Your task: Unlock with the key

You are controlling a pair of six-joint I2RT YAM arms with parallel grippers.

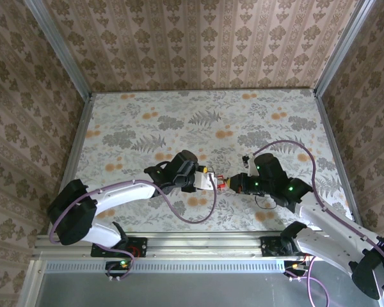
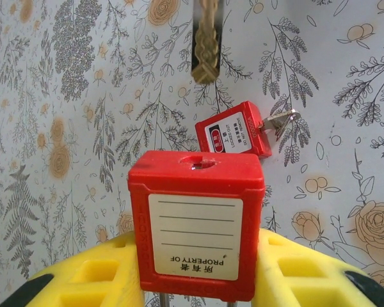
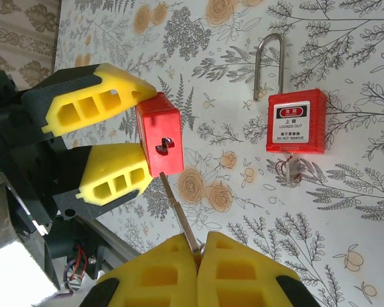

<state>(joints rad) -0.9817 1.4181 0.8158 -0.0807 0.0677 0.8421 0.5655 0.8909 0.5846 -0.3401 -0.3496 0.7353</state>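
Red padlock [image 3: 159, 144]: clamped in left gripper [image 3: 136, 133], keyhole [image 3: 164, 146] facing right gripper [image 3: 201, 246]. Key [image 3: 179, 214]: pinched between right gripper's closed fingers, long axis aimed at the red padlock, tip just beside the keyhole, not entered. Second padlock [image 3: 296, 120]: flat on table [image 3: 352, 249], well apart.

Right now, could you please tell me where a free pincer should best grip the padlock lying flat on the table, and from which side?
Probably the red body of the lying padlock, pinched across its two straight side edges, coming straight down from above. It lies label-up on the table, so those sides are exposed, while the thin shackle and the inserted key occupy its ends.
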